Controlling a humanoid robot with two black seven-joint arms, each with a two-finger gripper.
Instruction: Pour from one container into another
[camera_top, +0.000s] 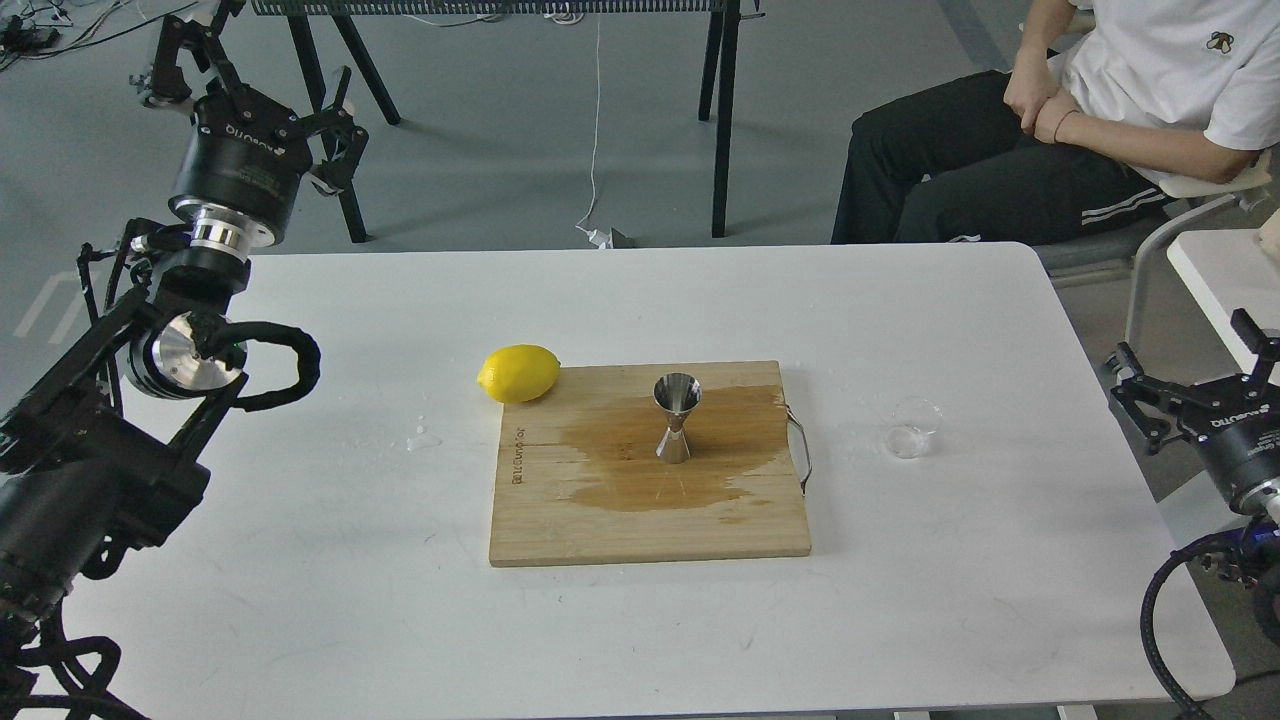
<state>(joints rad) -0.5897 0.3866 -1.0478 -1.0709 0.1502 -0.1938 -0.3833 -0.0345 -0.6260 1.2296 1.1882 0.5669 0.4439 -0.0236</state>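
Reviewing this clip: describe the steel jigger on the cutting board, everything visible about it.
The jigger is a small, shiny steel piece shaped like an hourglass: a wider cone opening upward, a narrow waist, and a smaller cone as its base. It stands upright near the middle of the wooden cutting board, on a dark wet-looking stain. Whether it holds liquid cannot be seen. Only the board touches it; the lemon, the clear cup and both end effectors are well away.
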